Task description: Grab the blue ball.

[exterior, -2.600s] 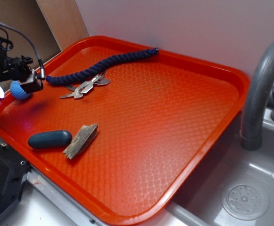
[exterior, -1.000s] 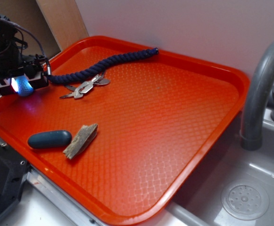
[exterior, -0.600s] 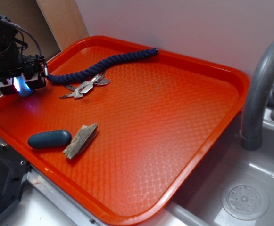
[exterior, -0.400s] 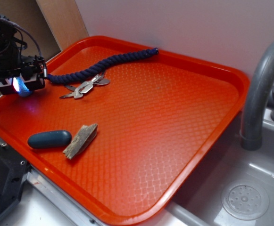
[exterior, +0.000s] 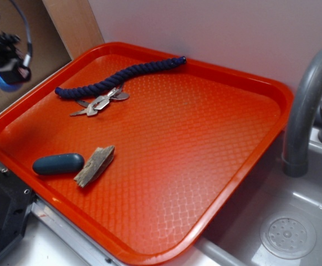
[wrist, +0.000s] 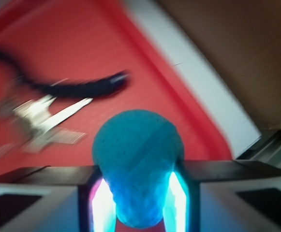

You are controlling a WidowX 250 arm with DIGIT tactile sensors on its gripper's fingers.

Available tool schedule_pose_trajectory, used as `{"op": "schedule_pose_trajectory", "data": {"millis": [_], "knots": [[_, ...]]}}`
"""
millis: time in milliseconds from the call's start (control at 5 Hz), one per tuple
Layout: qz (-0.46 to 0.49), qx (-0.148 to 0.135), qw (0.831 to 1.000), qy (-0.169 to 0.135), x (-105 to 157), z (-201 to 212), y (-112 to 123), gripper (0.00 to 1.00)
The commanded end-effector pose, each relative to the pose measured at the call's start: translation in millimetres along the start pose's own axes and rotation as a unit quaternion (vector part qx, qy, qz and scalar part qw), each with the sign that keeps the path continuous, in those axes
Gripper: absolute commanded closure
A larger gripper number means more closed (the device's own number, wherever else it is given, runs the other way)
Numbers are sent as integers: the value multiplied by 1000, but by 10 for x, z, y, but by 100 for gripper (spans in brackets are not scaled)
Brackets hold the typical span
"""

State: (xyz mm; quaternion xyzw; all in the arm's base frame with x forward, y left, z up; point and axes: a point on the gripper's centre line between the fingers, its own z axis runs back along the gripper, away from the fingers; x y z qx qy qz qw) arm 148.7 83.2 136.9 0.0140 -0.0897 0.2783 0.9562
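Note:
In the wrist view the light-blue dimpled ball (wrist: 138, 159) is squeezed between my two glowing fingers (wrist: 101, 205), held above the tray's far-left corner. My gripper (wrist: 138, 205) is shut on it. In the exterior view the gripper (exterior: 3, 75) hangs at the far left edge of the frame, lifted off the orange tray (exterior: 249, 160), with the blue ball (exterior: 6, 83) showing as a small blue patch under it.
On the tray lie a navy twisted rope (exterior: 119, 77), a bunch of metal keys (exterior: 100, 102), a dark blue-grey capsule (exterior: 58, 164) and a wood chip (exterior: 95, 165). A grey faucet (exterior: 307, 105) and sink drain (exterior: 287, 236) stand at the right.
The gripper has risen and moved left, off the tray's surface, carrying the blue ball with it. Nothing else on the tray has moved.

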Motion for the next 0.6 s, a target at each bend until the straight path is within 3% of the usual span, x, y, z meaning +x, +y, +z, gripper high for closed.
{"op": "schedule_pose_trajectory", "data": {"millis": [0,200,400], "knots": [[-73,-14,997,37,-11,738,-683,100],[-81,-13,996,29,7,712,-848,100],[-70,-5,997,27,51,642,-828,100]]}}
